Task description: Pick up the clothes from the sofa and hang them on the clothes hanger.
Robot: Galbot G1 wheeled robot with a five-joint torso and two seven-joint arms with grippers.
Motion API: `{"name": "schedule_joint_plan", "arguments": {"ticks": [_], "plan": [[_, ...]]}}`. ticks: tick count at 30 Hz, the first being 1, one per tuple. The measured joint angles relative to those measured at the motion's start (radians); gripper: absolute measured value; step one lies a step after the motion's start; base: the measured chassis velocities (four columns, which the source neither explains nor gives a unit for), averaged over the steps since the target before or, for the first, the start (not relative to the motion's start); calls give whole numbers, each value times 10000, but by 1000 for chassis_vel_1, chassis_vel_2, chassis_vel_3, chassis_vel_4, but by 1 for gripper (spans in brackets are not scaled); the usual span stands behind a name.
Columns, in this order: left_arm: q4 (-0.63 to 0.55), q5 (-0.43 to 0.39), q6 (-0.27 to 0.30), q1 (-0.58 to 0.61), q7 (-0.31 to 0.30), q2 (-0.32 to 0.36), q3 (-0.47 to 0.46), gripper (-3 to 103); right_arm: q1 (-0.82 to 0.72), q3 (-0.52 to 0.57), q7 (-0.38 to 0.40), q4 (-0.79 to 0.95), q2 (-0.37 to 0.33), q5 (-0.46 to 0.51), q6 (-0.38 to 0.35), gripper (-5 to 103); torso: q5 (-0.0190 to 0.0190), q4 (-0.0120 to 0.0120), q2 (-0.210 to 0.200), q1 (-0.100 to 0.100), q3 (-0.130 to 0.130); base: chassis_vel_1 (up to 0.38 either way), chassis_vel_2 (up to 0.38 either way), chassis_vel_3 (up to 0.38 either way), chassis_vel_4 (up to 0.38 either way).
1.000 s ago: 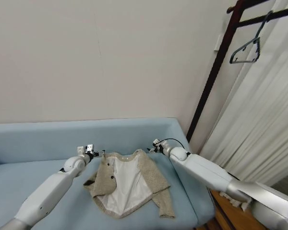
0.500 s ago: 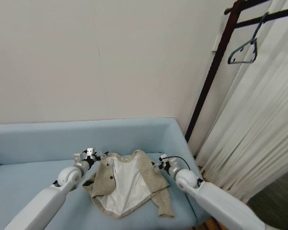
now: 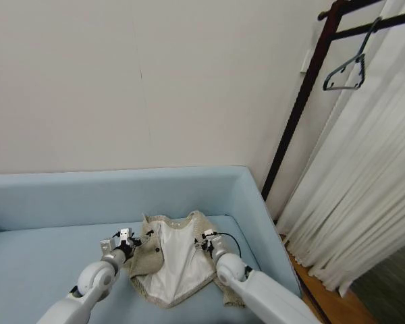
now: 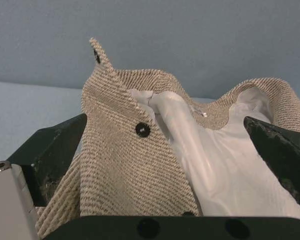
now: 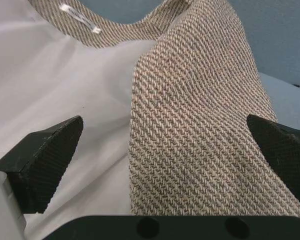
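Beige jacket (image 3: 140, 260) lying open on blue sofa (image 3: 47, 256), left claw (image 3: 126, 237) and right claw (image 3: 206, 240) both spread wide over its front edges; risk of pinching only slippery white lining (image 3: 177, 260) and dropping it.

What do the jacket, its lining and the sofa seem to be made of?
Jacket: coarse woven cloth, wool-like tweed perhaps, matte beige-brown; the diagonal weave shows. Lining: smooth white fabric with faint sheen, maybe satin or polyester. Sofa: pale blue, matte surface; cloth or faux leather, hard to say. Left tool and right tool, both open, straddle the jacket.
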Motion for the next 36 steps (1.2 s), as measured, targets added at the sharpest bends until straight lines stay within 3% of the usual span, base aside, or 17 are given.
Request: {"name": "schedule_joint_plan", "arguments": {"ticks": [15,24,27,36], "plan": [[-34,-2,-6,3,64,-190,16,100,281,92,573,-1726,645,-902,-65,100,1,3,-1,2,1,0,0,0,0],[-58,141,-85,195,322,-335,-63,100,617,558,396,-1849,-47,-895,20,100,2,1,-1,2,0,0,0,0,0],[-87,226,-145,289,428,-388,-71,100,702,835,-1,-2161,-507,-989,138,100,2,0,-1,1,0,0,0,0,0],[-67,307,-186,279,626,-424,12,100,711,1073,-640,-2075,-937,-826,538,100,1,3,-1,1,1,0,0,0,0]]}}
